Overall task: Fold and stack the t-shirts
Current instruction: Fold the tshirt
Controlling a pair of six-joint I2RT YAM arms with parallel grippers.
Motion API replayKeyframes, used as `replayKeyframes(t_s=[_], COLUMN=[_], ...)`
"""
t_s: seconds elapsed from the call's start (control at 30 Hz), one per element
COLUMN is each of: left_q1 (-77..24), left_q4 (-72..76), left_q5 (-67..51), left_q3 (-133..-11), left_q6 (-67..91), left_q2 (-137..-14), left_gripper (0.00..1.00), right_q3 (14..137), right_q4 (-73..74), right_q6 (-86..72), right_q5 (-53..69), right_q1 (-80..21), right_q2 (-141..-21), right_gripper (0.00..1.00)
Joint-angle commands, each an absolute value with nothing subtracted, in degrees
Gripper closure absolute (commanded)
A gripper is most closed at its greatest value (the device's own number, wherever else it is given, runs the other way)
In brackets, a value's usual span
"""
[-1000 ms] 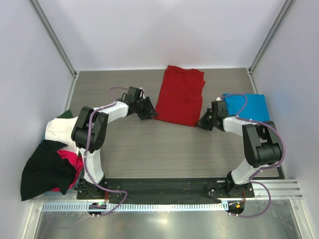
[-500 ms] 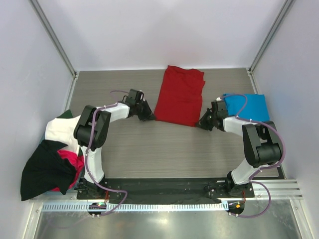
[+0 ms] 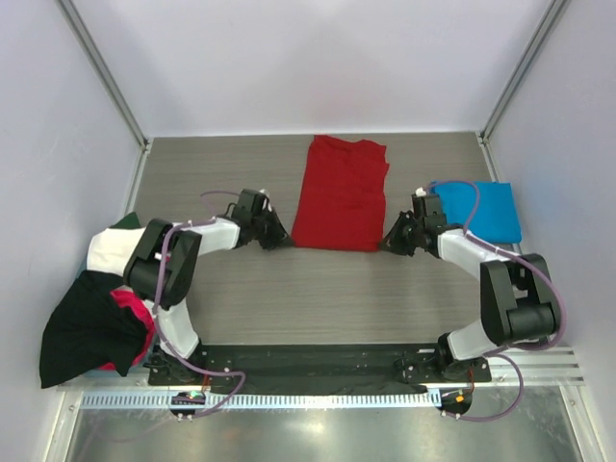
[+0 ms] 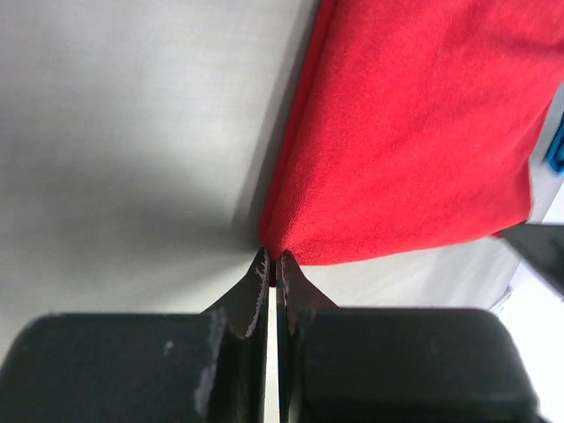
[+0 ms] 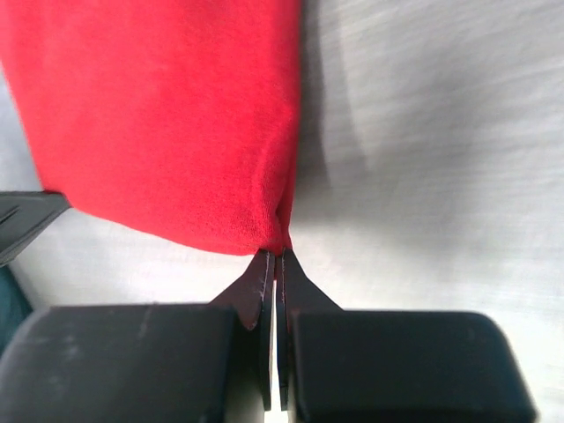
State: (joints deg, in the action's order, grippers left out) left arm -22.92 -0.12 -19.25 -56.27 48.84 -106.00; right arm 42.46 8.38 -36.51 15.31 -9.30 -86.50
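Blue shirt [image 3: 491,214] — apparently under right arm [image 3: 460,247]

No legible text — none anywhere

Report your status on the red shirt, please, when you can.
Left tool shut on red shirt, near-left corner. Right tool shut on near-right corner. Blue shirt apart, right.
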Motion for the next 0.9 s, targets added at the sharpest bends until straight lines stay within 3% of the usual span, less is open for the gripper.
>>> replayKeyframes(t_s=[0.0,0.3,0.47,0.63,0.87], left_q1=[-23.5,-27.8,-28.0,-27.8,-26.1], left_q4=[1.5,0.6,-2.9,-9.7,-10.0], left_q5=[-18.5,-17.8,-18.7,-16.4,-16.0], left_q3=[-51.1,-37.5,-36.4,-44.7,-55.9], left_q6=[48.0,50.8,53.5,51.2,50.5], left_q2=[-99.1,-80.6,-71.7,-70.1,-77.7], left_gripper=[1.0,1.0,1.0,1.0,1.0], right_q3=[42.2,38.9,42.5,49.4,62.5], right_q4=[15.3,25.4,29.0,29.2,28.1], right_q6=[-31.8,-29.4,-30.2,-30.8,-30.5], right_q5=[18.5,21.3,19.3,16.3,12.1], right_q1=[-9.7,-9.8,-9.8,-9.8,-9.8], right_q2=[-80.7,-66.4,-61.5,-65.4,-78.0], right_gripper=[0.99,0.99,0.99,0.99,0.99])
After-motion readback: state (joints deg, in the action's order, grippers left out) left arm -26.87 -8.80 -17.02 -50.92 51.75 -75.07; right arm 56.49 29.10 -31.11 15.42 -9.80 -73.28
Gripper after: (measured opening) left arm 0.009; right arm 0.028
